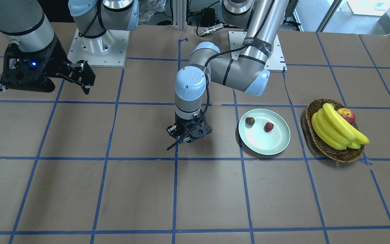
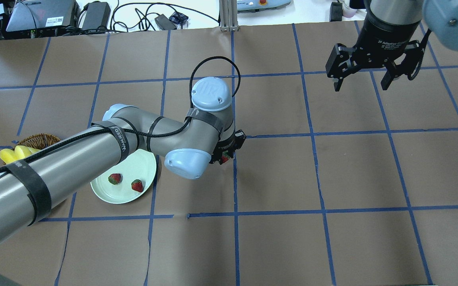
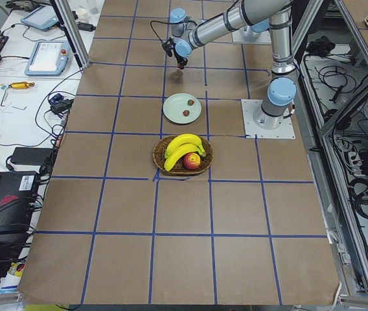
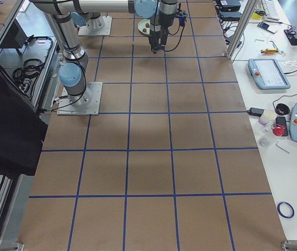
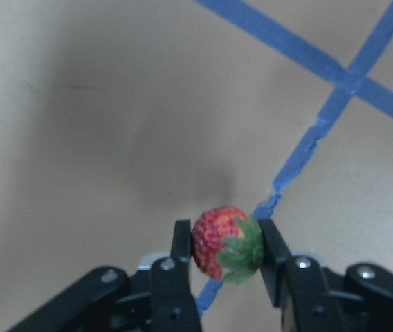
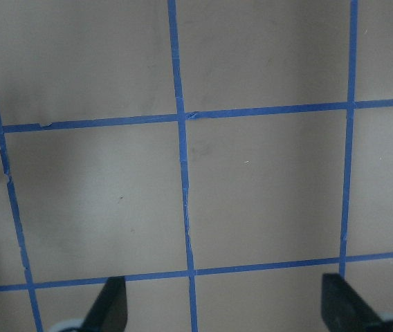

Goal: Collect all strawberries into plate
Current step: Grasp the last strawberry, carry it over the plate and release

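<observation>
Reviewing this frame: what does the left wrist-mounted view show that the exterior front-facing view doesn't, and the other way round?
Only the left wrist view: a strawberry clamped in the left gripper, green top toward the camera.
Only the front-facing view: the plate holding two strawberries, the basket with bananas and an apple, and the right gripper. The left arm's wrist hides the held berry there.
Both: the left gripper and the brown table with blue tape lines.
</observation>
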Action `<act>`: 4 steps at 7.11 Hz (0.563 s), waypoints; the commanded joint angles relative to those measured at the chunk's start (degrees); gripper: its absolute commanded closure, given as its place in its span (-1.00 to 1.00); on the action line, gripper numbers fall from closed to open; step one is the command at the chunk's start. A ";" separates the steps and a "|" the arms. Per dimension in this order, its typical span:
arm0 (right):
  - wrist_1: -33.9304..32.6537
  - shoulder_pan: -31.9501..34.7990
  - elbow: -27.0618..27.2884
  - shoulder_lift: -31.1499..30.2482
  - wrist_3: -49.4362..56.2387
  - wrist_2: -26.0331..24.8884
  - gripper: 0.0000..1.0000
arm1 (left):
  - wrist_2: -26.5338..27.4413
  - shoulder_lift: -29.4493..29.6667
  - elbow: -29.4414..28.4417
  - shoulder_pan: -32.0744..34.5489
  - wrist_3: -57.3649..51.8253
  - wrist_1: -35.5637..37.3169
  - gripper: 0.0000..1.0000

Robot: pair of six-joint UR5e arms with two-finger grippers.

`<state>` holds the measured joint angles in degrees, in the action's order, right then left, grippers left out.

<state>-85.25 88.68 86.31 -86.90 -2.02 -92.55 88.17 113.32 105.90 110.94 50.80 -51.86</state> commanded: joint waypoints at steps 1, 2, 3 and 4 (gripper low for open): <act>0.00 0.00 0.00 0.06 0.00 -0.09 -1.00 | 0.42 -3.27 0.19 -7.19 -6.19 -6.11 0.20; 0.00 0.00 0.00 0.06 0.00 0.00 -1.00 | 0.42 -5.89 0.10 -11.23 -7.98 -11.37 0.19; 0.00 0.00 0.00 0.06 0.00 -0.09 -1.00 | 0.51 -8.27 0.19 -15.01 -12.35 -15.69 0.22; 0.00 0.00 0.00 0.06 0.00 -0.09 -1.00 | 3.47 -9.60 0.54 -18.53 -18.40 -18.86 0.22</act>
<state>-85.25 88.68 86.31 -86.84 -2.02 -92.61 89.46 105.85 106.17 96.84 38.60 -66.23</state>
